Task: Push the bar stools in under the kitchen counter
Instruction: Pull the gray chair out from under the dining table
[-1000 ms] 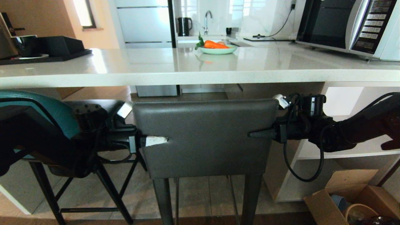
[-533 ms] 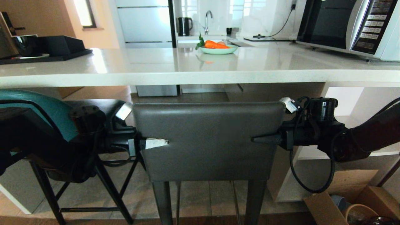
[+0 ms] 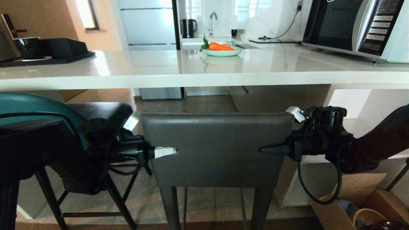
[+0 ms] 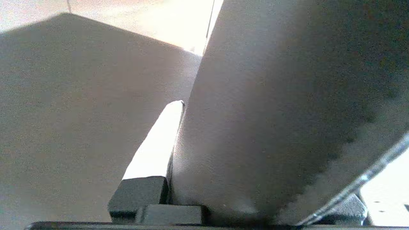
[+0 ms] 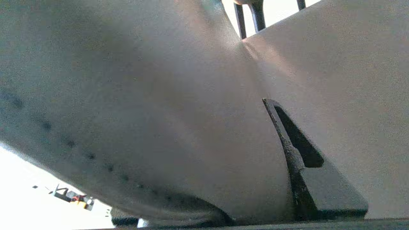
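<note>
**Bar stools at the bench: items by size**

1. Long glossy off-white stone bench [image 3: 198,68]: thick front edge spans the head view; open room beneath it down to the tiled floor [image 3: 204,198]; white shelf cubbies [image 3: 354,127] under its right part.
2. Bar stool with rectangular dark-grey leather back and straight grey legs [image 3: 217,148]: centre, the top edge of its back below the bench's front edge, back standing on the robot's side of that edge.
3. Bar stool with rounded teal back, black seat and thin crossed black legs [image 3: 41,108]: to the left, its seat front near the bench edge; a narrow gap parts it from the grey stool.
4. Silver-and-black microwave oven [image 3: 358,25]: on the bench, far right.
5. Brown cardboard box [image 3: 361,204]: on the floor, lower right.
6. Left end effector [image 3: 164,152]: clamped on the grey back's left edge, white-taped finger [image 4: 156,147] flat against the leather.
7. Right end effector [image 3: 271,149]: clamped on the back's right edge, black finger [image 5: 294,153] lying on the leather.
8. Pale-green plate with carrots [image 3: 223,49]: mid-bench, well back from the edge.
</note>
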Robot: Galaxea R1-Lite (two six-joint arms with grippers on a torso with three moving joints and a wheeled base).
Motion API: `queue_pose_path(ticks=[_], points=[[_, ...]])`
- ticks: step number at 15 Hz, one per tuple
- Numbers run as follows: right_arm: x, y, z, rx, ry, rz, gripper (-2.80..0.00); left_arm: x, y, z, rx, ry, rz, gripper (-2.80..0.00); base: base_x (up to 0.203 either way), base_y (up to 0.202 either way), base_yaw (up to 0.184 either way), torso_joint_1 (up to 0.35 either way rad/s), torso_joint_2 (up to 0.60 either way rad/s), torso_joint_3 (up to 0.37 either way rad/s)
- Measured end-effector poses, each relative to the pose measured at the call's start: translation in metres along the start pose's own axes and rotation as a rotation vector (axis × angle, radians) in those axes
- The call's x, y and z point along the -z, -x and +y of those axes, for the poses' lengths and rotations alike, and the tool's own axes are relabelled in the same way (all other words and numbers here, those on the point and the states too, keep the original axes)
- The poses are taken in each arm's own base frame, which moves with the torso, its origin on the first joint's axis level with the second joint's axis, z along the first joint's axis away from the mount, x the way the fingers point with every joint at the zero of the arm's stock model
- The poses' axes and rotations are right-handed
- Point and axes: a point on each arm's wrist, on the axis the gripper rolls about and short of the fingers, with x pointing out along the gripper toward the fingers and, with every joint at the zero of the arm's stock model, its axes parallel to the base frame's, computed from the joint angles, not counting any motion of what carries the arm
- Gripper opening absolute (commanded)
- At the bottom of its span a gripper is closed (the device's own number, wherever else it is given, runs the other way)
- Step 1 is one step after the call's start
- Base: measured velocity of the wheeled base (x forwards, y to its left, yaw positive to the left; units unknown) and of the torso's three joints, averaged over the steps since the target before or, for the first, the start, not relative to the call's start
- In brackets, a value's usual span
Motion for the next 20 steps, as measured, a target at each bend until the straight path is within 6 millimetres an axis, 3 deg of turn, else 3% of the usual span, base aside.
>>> queue_pose_path(ticks=[9,20], points=[[0.000,0.000,-0.003,0.001,-0.013,0.000,-2.80,0.006,0.000,0.012,-0.015,0.000,-0.004,-2.80,-0.008,0.000,0.000,0.000,0.00,0.000],[0.004,-0.001,-0.004,-0.004,-0.025,0.002,-2.80,0.012,-0.002,0.010,-0.006,0.019,0.006,-2.80,-0.189,0.000,-0.001,0.001,0.00,0.003]])
